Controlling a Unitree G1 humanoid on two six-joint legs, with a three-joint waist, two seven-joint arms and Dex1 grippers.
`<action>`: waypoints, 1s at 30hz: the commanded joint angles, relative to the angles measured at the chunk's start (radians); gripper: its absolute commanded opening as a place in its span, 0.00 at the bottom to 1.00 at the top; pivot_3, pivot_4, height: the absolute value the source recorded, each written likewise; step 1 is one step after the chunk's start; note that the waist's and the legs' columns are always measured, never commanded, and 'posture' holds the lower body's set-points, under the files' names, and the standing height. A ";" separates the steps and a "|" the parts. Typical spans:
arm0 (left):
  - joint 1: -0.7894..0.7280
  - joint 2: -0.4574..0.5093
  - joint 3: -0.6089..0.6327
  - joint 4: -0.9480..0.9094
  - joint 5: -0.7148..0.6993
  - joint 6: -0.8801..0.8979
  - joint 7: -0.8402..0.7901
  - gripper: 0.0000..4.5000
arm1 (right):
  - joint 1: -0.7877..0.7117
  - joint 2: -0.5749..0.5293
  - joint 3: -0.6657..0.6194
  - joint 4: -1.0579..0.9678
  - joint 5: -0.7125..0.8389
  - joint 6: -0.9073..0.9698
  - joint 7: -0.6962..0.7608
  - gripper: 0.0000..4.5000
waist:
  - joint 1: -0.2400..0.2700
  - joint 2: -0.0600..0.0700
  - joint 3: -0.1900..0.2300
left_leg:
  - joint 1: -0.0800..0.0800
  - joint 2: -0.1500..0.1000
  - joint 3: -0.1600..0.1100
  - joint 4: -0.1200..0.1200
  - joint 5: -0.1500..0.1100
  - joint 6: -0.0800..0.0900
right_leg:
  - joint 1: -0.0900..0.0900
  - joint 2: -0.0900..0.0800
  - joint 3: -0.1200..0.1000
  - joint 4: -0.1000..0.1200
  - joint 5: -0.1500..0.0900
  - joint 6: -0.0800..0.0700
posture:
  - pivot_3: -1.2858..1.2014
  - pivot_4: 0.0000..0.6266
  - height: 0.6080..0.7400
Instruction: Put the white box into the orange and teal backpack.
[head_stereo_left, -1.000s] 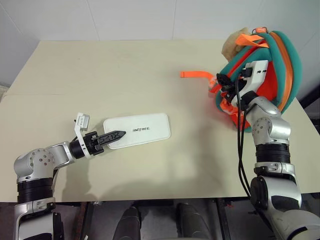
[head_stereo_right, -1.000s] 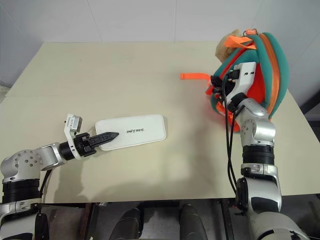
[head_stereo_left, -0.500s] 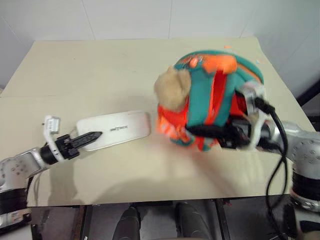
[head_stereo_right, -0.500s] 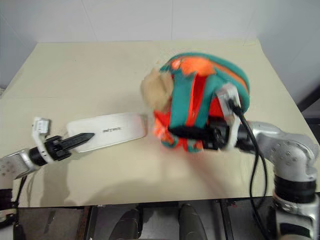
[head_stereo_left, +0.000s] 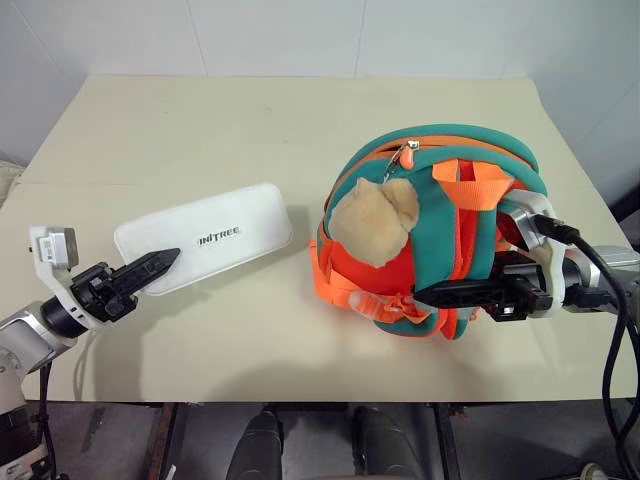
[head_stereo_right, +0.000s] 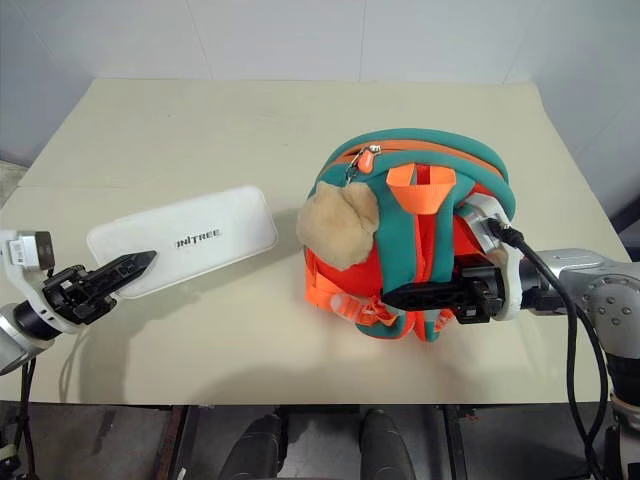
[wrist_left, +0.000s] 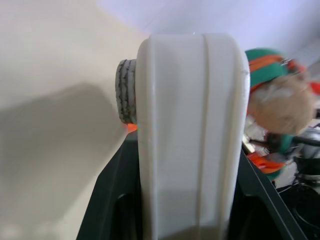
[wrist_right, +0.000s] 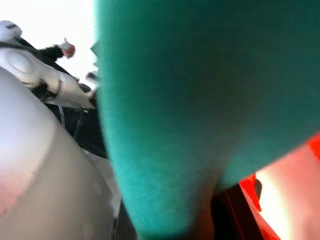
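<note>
You had the white box (head_stereo_left: 203, 237) pinched at its near end by the left gripper (head_stereo_left: 160, 265), low in the left part of the head view. The two black fingers were closed onto that end, and the box looked tilted, with its far end up off the tan table (head_stereo_left: 200, 130), though I could not tell for sure how high it was. In the left wrist view the box's end (wrist_left: 192, 135) sat right between the fingers. The orange and teal backpack (head_stereo_left: 440, 225) was in the right middle of the head view, close to the box, with bare table between them. The right gripper (head_stereo_left: 432, 295) had its fingers shut on the bag's lower edge, near a teal strap and an orange loop. The tan plush bit (head_stereo_left: 375, 220) faced the box. A small zipper pull (head_stereo_left: 408, 151) showed at the top of the bag, and from these views I could not tell if the bag was open. So you had two things done, I think: the box was in one hand and the bag was in the other. The main part was left. The box was not in the bag yet. I think you still had to find or make an opening and slide the box in.
</note>
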 joint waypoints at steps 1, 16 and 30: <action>-0.044 -0.006 0.027 -0.072 -0.094 -0.034 0.035 0.30 | -0.020 -0.043 0.014 0.037 -0.061 -0.038 0.082 0.01 | 0.000 0.000 0.000 | 0.000 0.000 0.000 0.000 0.000 0.000 | 0.000 0.000 0.000 0.000 0.000 0.000 | 0.52 0.24 1.00; -0.325 -0.022 -0.222 -0.064 -0.136 -0.110 0.004 0.30 | 0.004 -0.043 0.000 0.032 -0.143 -0.066 0.113 0.01 | 0.000 0.000 0.000 | -0.003 -0.001 0.000 0.005 -0.001 0.001 | 0.000 0.001 0.000 0.000 0.001 0.003 | 0.52 0.24 1.00; -0.457 0.039 -0.472 0.100 0.297 -0.482 -0.240 0.30 | 0.070 -0.025 -0.072 -0.052 -0.085 -0.040 0.031 0.01 | 0.002 0.000 0.000 | -0.007 -0.001 -0.001 0.008 -0.001 0.002 | -0.001 0.001 0.000 0.000 0.002 0.005 | 0.52 0.24 1.00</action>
